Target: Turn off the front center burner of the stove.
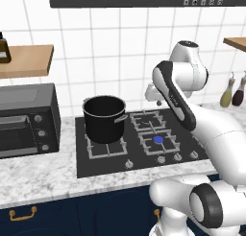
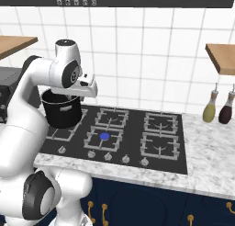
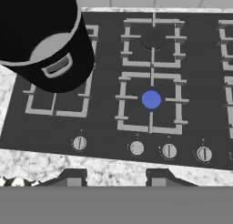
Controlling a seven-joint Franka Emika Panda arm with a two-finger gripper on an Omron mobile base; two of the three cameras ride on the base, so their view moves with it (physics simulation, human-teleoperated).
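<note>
Wide flat black glass stove (image 3: 107,123) sits in a white marbled counter (image 3: 113,166). The front center burner (image 3: 151,99), a square grey wire grate around a glowing blue disc, lies in the front row's middle position, so it is lit and the task is not yet done.

The two-finger gripper (image 3: 113,177) hangs above the stove's front edge, touching nothing. Its dark fingertips (image 3: 73,176) stand apart with nothing between them.

Handling, as a judgement: the thing to take is a small round silver knob, rigid, fixed to the glass, smooth metal so likely slippery. It turns about its own axis and does not lift. Pinch it across the sides from above, squarely, then rotate. The plain-faced knob (image 3: 136,148) just below the lit grate looks turned differently from its slotted neighbours; probably it is the one, though I cannot tell for sure.

Counts: five grates in the right base view, one at left, two in the middle, two at right; five knobs along the front there, four in the hand view. One blue flame. One tall black metal pot (image 3: 43,34) on the left grate. One black box-shaped countertop oven (image 1: 26,120). Two bottles (image 2: 218,108) at right.
</note>
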